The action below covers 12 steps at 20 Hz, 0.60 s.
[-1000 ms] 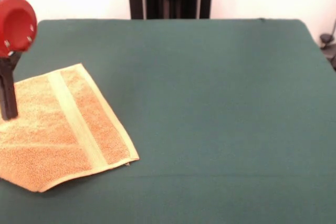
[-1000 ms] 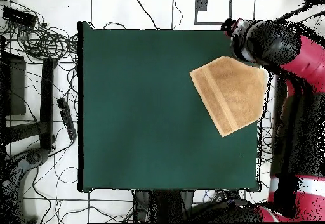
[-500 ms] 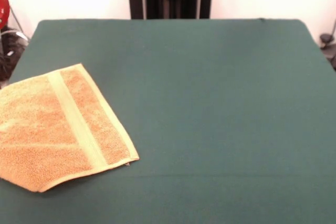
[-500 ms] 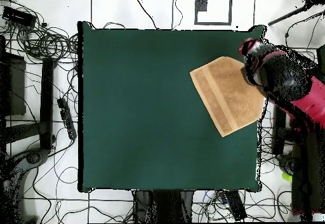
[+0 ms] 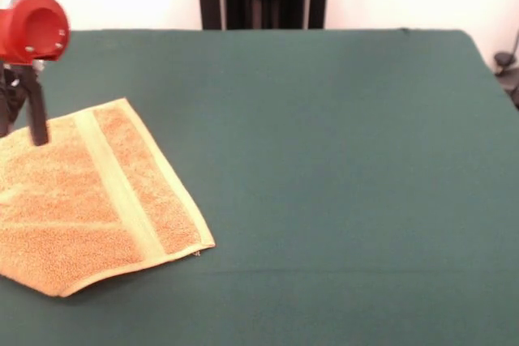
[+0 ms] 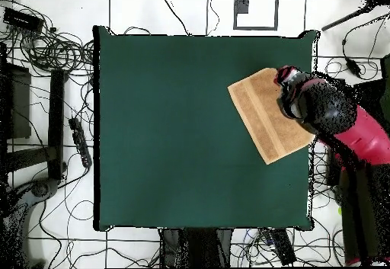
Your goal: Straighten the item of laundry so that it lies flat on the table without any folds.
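The item of laundry [image 5: 89, 192] is an orange-tan towel with a paler stripe, lying at the left of the green table [image 5: 324, 160]. Its left part runs out of the front view, and a faint crease crosses it there. My gripper [image 5: 20, 137] hangs under a red wrist over the towel's near left part, open, with one dark finger [image 5: 36, 119] pointing down well above the cloth. Nothing is between the fingers. Seen from overhead, the towel [image 6: 259, 117] lies by the table's [image 6: 175, 129] right edge, and the red and black arm [image 6: 320, 113] covers its right part and hides the gripper.
Beyond the table's left edge, in the overhead view, cables [image 6: 46, 49] and dark gear lie on the white floor. The towel sits close to the table's right edge [image 6: 311, 167] there.
Half a second ago the arm was nearly out of the front view; it has now swung back over the towel's near left part. The towel has not moved.
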{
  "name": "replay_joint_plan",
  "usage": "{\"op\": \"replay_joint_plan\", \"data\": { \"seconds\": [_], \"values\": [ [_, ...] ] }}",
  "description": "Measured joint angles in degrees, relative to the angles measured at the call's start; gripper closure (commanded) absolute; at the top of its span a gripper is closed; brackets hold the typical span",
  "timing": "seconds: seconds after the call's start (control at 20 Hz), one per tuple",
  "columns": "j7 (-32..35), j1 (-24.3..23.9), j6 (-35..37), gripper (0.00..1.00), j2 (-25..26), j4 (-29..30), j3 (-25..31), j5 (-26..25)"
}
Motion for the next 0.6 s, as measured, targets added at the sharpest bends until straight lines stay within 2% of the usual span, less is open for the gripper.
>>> {"op": "replay_joint_plan", "data": {
  "seconds": [0.6],
  "values": [
    [0.00, 7.34, -6.23, 0.00, -0.04, 2.87, -1.46, 0.11]
  ]
}}
